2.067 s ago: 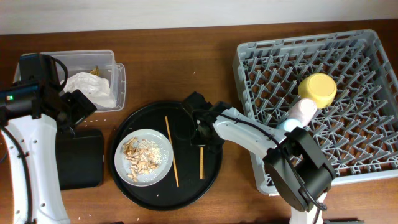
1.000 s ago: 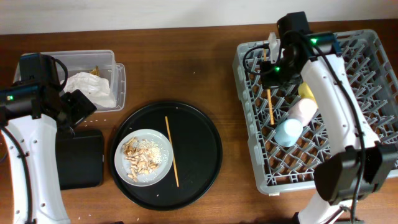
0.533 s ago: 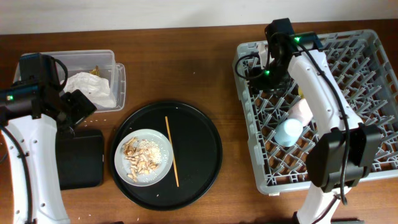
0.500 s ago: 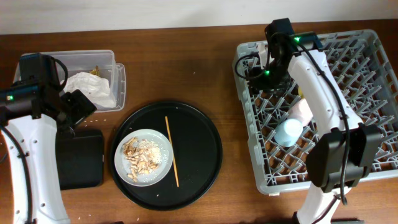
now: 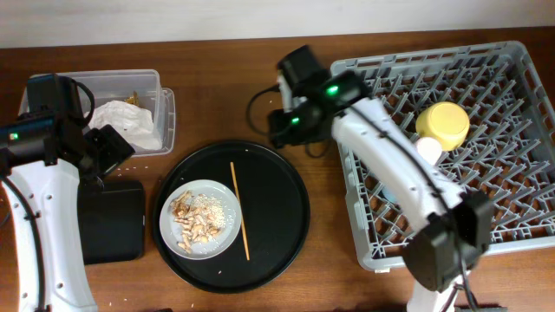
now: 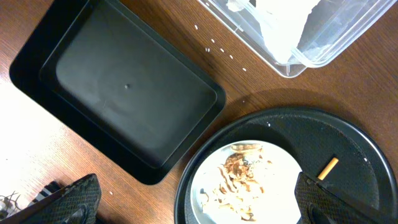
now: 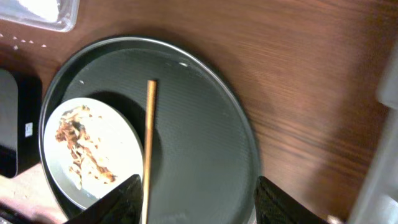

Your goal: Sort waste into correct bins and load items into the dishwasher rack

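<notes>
One wooden chopstick [image 5: 238,211] [image 7: 148,143] lies on the round black tray, beside the grey plate [image 5: 200,217] [image 6: 245,183] of beige-brown food scraps [image 7: 81,146]. My right gripper [image 5: 279,132] [image 7: 199,205] hovers open and empty over the tray's far right edge, left of the grey dishwasher rack [image 5: 486,199]. A yellow bowl [image 5: 442,124] and a pink bowl [image 5: 427,149] sit in the rack. My left gripper [image 5: 113,146] [image 6: 199,205] is wide open and empty, above the flat black tray [image 5: 111,221] [image 6: 130,93]. The clear box [image 5: 130,108] [image 6: 298,31] holds the white napkin [image 5: 126,121].
The round black tray [image 5: 277,225] [image 7: 205,124] takes up the middle of the brown table. My right arm [image 5: 381,165] stretches across the rack's left side and hides part of it. A few white crumbs [image 6: 221,50] lie between the clear box and the flat tray.
My right arm swung left from over the rack's far left corner to the round tray's edge. Its jaws opened, and the chopstick it held a second ago is no longer in them.
</notes>
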Motion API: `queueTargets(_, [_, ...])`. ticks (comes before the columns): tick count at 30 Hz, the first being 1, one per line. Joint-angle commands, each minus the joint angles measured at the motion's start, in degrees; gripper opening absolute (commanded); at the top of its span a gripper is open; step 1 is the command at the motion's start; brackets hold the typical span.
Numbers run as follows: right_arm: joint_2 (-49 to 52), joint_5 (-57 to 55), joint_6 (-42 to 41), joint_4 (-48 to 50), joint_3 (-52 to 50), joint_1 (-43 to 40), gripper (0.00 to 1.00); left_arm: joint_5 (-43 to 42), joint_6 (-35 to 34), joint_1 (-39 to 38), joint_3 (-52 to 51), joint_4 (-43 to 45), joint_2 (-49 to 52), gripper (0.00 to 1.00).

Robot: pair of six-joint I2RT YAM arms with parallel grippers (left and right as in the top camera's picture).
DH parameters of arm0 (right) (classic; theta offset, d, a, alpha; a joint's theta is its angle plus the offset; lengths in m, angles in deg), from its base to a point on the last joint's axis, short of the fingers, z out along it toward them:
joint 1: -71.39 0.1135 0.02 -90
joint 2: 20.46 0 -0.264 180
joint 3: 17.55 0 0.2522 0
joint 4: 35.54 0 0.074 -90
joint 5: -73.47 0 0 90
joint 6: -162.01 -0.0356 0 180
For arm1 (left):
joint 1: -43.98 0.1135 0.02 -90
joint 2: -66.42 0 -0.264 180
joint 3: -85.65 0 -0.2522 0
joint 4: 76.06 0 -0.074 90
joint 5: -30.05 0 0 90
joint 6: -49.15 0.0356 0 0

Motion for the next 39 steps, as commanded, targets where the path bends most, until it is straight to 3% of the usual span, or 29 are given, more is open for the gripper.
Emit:
queueTargets(1, [4.0,-4.0,-3.9,3.5,0.1,5.3,0.59,0.6,-0.7,0.1,0.0,0.1,-0.5,0.99])
queueTargets(11, [12.5,-13.0,-11.7,10.7,0.1,12.1,0.56,0.6,-0.7,0.1,0.0,0.1,-0.5,0.99])
queueTargets(17, [17.0,-13.7,-14.6,12.1,0.1,13.3,0.48,0.6,-0.7,0.1,0.0,0.1,-0.5,0.99])
queueTargets(28, [20.5,-14.3,-17.0,15.5,0.1,16.2,0.44,0.6,-0.7,0.1,0.0,0.1,-0.5,0.99])
queueTargets(39, [23.7,-15.7,-17.4,15.5,0.1,16.3,0.31,0.6,-0.7,0.1,0.0,0.1,-0.5,0.99])
